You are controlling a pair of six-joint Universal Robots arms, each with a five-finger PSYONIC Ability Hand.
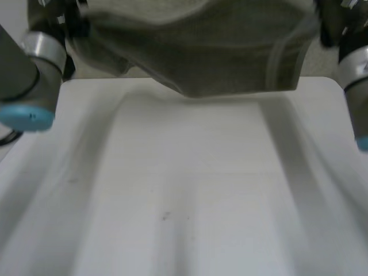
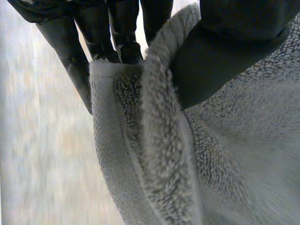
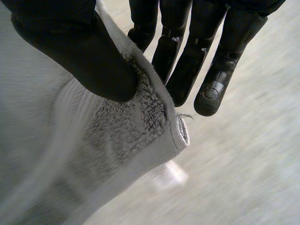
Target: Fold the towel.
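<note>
Head view — towel aloft; left robot hand, right robot hand pinch it.

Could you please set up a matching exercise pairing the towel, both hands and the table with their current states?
1 grey terry towel
2 black left hand
3 black right hand
4 white table

A pinches a hemmed corner
B held up in the air
C pinches a bunched, rolled edge
D lies beneath the hanging cloth

Pairs: 1-B, 2-C, 3-A, 4-D
</note>
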